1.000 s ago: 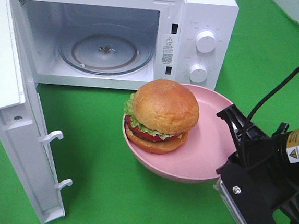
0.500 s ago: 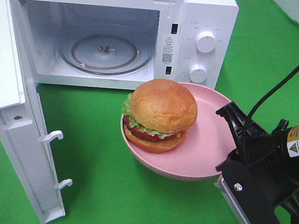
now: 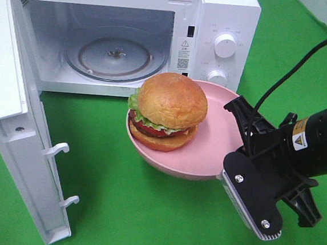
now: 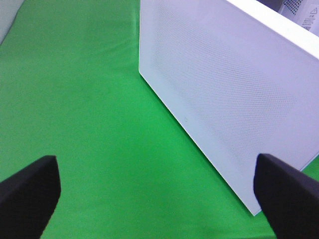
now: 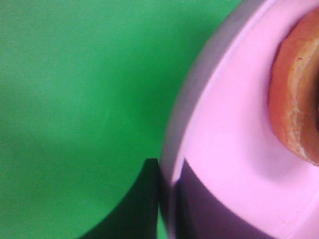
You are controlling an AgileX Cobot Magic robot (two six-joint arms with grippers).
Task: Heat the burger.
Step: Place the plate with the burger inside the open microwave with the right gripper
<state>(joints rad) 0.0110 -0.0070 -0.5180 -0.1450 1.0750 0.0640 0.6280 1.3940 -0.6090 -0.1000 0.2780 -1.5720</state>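
The burger (image 3: 169, 110), with a glossy brown bun, lettuce, tomato and a dark patty, rides on a pink plate (image 3: 216, 138) held above the green cloth in front of the open microwave (image 3: 224, 19). My right gripper (image 3: 233, 157) is shut on the plate's right rim. The right wrist view shows that gripper (image 5: 167, 199) pinching the plate's rim (image 5: 234, 164), with the burger's bun (image 5: 294, 99) at the edge. My left gripper (image 4: 158, 191) stands open with nothing in it, over the cloth beside the outer face of the microwave door (image 4: 224, 89).
The microwave door (image 3: 15, 115) swings out wide on the left, its latch hooks (image 3: 58, 147) pointing inward. A glass turntable (image 3: 116, 55) lies inside the cavity. Two dials (image 3: 224, 45) sit on the right panel. Green cloth (image 3: 116, 210) covers the table.
My right gripper has carried the plate and burger left and away from the front edge, closer to the microwave's opening. The left gripper has stayed still.
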